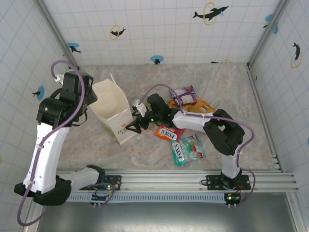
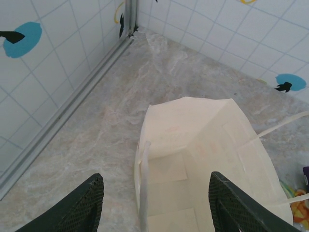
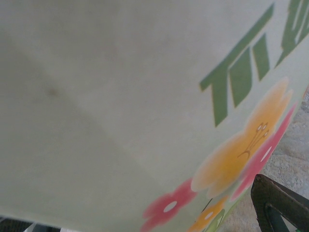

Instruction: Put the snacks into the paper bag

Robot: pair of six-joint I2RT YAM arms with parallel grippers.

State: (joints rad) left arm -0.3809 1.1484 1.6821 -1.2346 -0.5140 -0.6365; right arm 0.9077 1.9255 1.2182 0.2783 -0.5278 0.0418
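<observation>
The paper bag (image 1: 115,112) stands upright with its top open, cream with a green and orange print low on its side. My left gripper (image 2: 154,205) hangs open above the bag's left rim (image 2: 143,159); that wall and its handle lie between the two fingers, touching neither. The bag's inside (image 2: 193,159) looks empty. My right gripper (image 1: 133,124) is open and pressed close to the bag's printed side (image 3: 145,96), with one dark finger (image 3: 278,203) visible. Snacks lie on the table right of the bag: a red FOX'S packet (image 1: 169,132), a teal and green one (image 1: 187,149), a purple one (image 1: 183,93) and an orange one (image 1: 199,105).
Tiled walls (image 1: 145,29) with dolphin stickers close in the marble table at the back and both sides. A metal rail (image 1: 193,176) runs along the near edge by the arm bases. The right arm's forearm (image 1: 193,121) lies across the snack pile.
</observation>
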